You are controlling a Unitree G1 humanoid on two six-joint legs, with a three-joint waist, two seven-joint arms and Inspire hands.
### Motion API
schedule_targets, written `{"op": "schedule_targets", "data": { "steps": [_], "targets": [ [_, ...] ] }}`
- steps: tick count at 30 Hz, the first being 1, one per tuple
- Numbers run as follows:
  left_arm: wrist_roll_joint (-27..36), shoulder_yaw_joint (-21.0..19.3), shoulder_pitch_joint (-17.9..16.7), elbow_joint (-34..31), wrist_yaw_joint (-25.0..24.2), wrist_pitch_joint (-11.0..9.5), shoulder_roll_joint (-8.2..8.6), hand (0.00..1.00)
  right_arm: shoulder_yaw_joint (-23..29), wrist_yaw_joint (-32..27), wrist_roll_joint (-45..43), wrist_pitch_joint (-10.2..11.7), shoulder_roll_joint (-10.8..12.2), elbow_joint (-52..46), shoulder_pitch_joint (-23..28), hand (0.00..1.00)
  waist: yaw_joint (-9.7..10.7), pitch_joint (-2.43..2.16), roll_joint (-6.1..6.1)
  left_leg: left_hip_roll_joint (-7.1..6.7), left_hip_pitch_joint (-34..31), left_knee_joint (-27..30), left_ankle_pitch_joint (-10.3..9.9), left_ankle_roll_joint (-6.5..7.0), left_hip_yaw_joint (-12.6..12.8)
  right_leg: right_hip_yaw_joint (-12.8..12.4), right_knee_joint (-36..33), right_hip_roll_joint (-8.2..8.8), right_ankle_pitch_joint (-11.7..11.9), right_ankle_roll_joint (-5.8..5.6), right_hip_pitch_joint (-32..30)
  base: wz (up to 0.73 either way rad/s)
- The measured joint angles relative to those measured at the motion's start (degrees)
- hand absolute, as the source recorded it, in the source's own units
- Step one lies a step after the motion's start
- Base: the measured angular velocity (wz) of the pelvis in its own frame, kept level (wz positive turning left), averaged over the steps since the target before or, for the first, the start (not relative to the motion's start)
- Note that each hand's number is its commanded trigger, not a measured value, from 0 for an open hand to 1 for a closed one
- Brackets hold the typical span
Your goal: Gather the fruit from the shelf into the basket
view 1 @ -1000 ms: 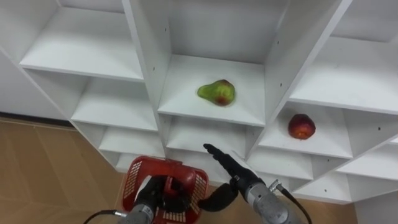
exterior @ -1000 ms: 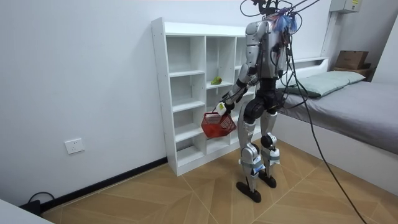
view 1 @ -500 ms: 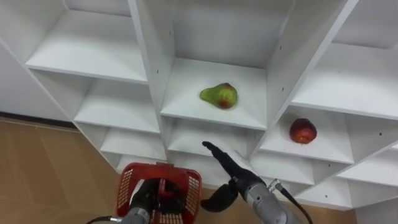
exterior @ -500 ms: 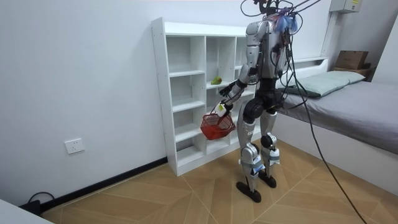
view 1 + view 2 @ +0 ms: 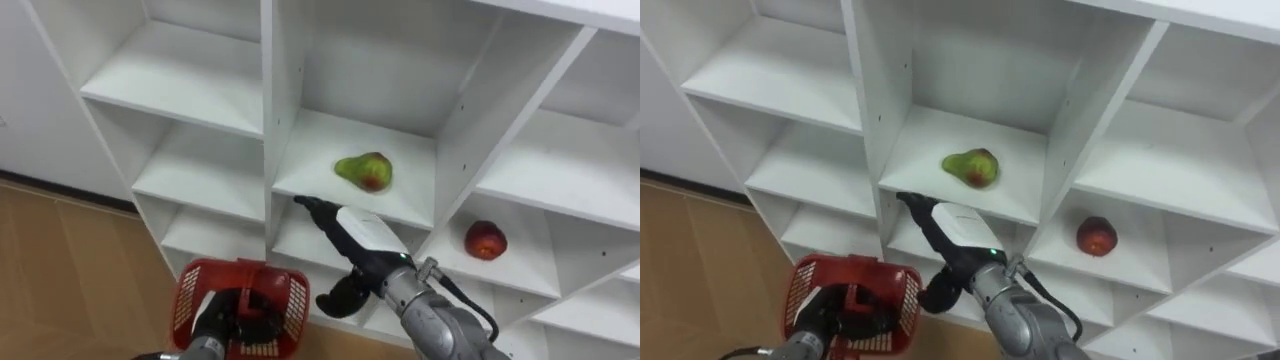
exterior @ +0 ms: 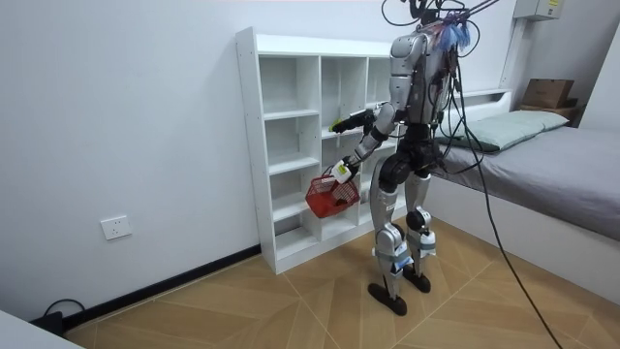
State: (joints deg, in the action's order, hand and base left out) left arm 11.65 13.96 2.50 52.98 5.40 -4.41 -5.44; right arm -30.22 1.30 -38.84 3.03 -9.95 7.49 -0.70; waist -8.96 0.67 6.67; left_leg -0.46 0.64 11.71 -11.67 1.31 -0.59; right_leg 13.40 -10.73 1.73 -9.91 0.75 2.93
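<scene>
A green pear with a red blush (image 5: 365,171) (image 5: 971,166) lies on the middle shelf of the white closet (image 5: 455,140). A red apple (image 5: 485,241) (image 5: 1095,236) sits in the compartment to its right, one shelf lower. My right hand (image 5: 350,232) (image 5: 945,228) reaches up toward the pear, fingers straight and open, its tips just below the shelf's front edge. My left hand (image 5: 235,316) is shut on the handle of a red mesh basket (image 5: 200,295) (image 6: 331,195), held low in front of the closet.
I stand facing the closet (image 6: 291,145) on a wooden floor (image 6: 291,301). The other compartments hold nothing. A bed (image 6: 542,155) is behind me at the room view's right.
My right hand has risen toward the pear's shelf. The basket has shifted slightly left. The view has shifted too.
</scene>
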Motion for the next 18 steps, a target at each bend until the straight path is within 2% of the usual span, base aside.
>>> {"op": "schedule_targets", "data": {
  "steps": [5,10,12,18],
  "targets": [
    [-0.03,-1.36,-1.19,0.02,-0.05,0.00,-0.12,1.00,0.04,-0.51,0.30,0.17,-0.47,-4.55,-0.06,0.00,-0.71,0.08,-0.04,-0.04,0.02,0.13,0.00,0.00,-0.28,0.68,0.15,0.05,0.00,0.00,0.04,0.02],
    [-0.01,-2.07,-2.59,0.95,-0.64,-0.01,-0.48,1.00,0.13,-1.15,0.31,0.25,-1.11,-8.69,-0.35,0.00,-1.67,0.64,-0.84,0.06,0.93,-0.52,0.00,0.00,0.39,-0.44,0.14,0.00,0.00,-0.01,0.05,-0.08],
    [-0.01,-2.51,-3.31,1.35,-0.80,-0.01,-0.50,1.00,0.56,-1.63,0.60,1.23,-1.16,-10.62,-0.53,0.00,-1.50,0.81,-1.09,0.08,1.03,-0.65,0.00,0.00,0.39,-0.58,0.14,-0.07,0.00,-0.01,0.05,0.00],
    [-0.14,-3.84,-3.34,3.51,-0.82,-0.12,-0.12,1.00,0.91,-2.60,0.57,3.41,-1.10,-11.29,-2.43,0.00,-1.46,0.78,-1.13,0.13,1.34,-0.90,0.01,0.00,0.46,-0.89,0.18,-0.14,0.00,-0.01,0.12,0.00]
  ]
}}
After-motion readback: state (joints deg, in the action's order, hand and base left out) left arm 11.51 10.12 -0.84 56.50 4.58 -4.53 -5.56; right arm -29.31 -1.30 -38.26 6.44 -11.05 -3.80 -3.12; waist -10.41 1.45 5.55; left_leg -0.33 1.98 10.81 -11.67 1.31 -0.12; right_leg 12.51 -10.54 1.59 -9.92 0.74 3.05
